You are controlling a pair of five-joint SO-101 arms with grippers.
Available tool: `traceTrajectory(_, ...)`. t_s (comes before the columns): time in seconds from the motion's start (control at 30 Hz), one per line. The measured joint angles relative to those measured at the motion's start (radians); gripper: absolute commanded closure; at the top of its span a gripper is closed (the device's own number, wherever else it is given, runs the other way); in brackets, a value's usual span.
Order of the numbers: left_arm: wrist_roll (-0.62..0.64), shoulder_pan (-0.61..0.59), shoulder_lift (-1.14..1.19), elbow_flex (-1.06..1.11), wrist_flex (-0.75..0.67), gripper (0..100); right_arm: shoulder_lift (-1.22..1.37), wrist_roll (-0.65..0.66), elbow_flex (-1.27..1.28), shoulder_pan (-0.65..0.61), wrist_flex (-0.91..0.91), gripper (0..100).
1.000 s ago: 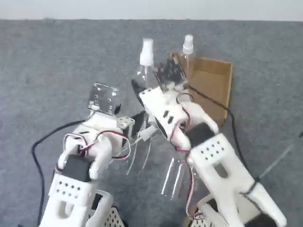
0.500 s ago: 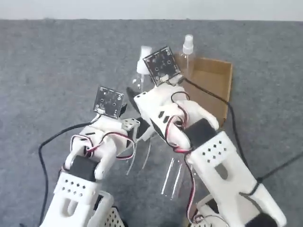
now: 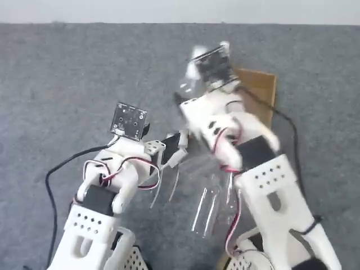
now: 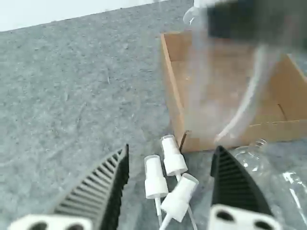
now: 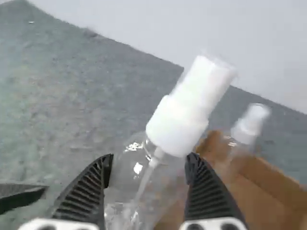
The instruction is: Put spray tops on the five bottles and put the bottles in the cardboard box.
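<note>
High view, working left to right. Hovering the left gripper (image 4: 171, 151) low over the table, jaws spread wide, carrying nothing. Framing three loose spray tops (image 4: 172, 160) between those jaws, lying in a cluster just beside the near wall of the cardboard box (image 3: 263, 84). Spotting clear uncapped bottles (image 3: 207, 207) lying on the table between the two arms. Not managing an exact count, with part of them hidden under the right arm. Clamping a capped bottle (image 5: 188, 114) in the right gripper (image 5: 149, 162), jaws closed on its clear body below the spray head. Holding it raised off the table at the box's left edge in this view, not yet set inside. Seeing a second capped bottle (image 5: 249, 123) standing upright at the box's far corner, apparently inside.

Judging progress: calling it two of five capped, one likely boxed, one poised to go in. Reckoning three tops left to fit and, going by the task's five, three bottles left to cap and box. Rating it under halfway.

Working on grey felt-like matting (image 3: 67, 73) across all the table in view. Seeing a pale plain wall (image 3: 112, 10) along the far edge.
</note>
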Motion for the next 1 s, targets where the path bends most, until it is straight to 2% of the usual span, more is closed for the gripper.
traceTrajectory(0.23,0.000,0.000,0.000,0.000,0.000,75,0.000,0.114,-0.008,0.233,0.009,99.2)
traceTrajectory(0.37,0.000,0.000,0.000,0.000,0.000,77,0.008,0.126,0.014,0.344,-0.094,99.2)
traceTrajectory(0.53,0.000,0.000,0.000,0.000,0.000,83,0.161,0.129,0.054,0.400,-0.288,99.2)
traceTrajectory(0.83,0.000,0.000,0.000,0.000,0.000,83,0.514,0.132,0.054,0.470,-0.669,99.2)
traceTrajectory(1.0,0.000,0.000,0.000,0.000,0.000,83,0.623,0.143,0.054,0.479,-0.810,99.2)
